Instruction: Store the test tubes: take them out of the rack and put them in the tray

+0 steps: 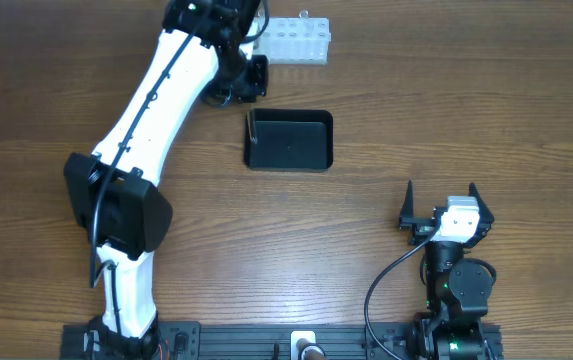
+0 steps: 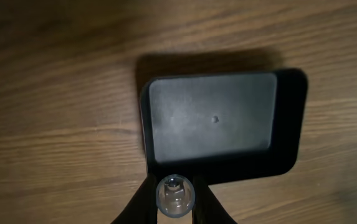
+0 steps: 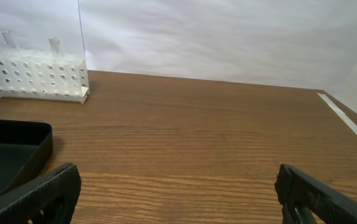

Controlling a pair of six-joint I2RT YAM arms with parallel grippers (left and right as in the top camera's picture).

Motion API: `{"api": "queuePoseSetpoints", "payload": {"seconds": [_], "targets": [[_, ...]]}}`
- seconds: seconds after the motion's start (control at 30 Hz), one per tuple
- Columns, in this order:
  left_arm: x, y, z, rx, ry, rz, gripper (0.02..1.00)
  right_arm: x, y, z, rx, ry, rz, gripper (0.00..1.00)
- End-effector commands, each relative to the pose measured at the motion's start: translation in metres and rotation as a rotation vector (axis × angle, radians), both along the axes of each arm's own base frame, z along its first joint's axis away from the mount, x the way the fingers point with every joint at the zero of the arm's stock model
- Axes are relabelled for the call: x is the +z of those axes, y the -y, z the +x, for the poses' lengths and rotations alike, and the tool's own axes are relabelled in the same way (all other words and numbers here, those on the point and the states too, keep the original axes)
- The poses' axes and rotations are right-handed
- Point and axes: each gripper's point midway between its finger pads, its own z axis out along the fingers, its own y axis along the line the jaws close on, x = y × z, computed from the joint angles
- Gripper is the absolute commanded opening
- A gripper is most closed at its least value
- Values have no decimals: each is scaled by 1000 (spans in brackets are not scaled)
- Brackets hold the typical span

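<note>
Left tool (image 1: pixel 250 79) clamped on clear test tube (image 2: pixel 176 195). Tube upright, seen end-on, hanging over rim of black rectangular plastic tray (image 2: pixel 212 118) at mid-bench; likely lined up for lowering inside. White perforated rack (image 3: pixel 38 76) stands just beyond tray at far side, two tubes (image 3: pixel 53 43) in it, not yet stored. Right tool (image 1: pixel 444 208) has fingers apart and holds nothing, parked near right, well apart from tray, probably to leave left arm room.
</note>
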Motion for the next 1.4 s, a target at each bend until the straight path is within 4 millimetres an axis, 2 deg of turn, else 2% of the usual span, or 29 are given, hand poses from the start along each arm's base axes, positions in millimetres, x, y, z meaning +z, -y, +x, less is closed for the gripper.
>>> {"api": "queuePoseSetpoints", "payload": {"seconds": [0.03, 0.23, 0.8, 1.13, 1.4], "targets": [[-30, 15, -5, -11, -84, -3, 40, -2, -2, 0, 10, 0, 0, 991], [-53, 24, -8, -30, -127, 12, 38, -2, -2, 0, 10, 0, 0, 993], [-80, 23, -7, -26, -176, 34, 38, -2, -2, 0, 10, 0, 0, 993], [-86, 26, 7, -23, -131, 26, 40, -2, -2, 0, 10, 0, 0, 993], [-94, 15, 12, 3, -145, 29, 40, -1, -2, 0, 10, 0, 0, 991]]}}
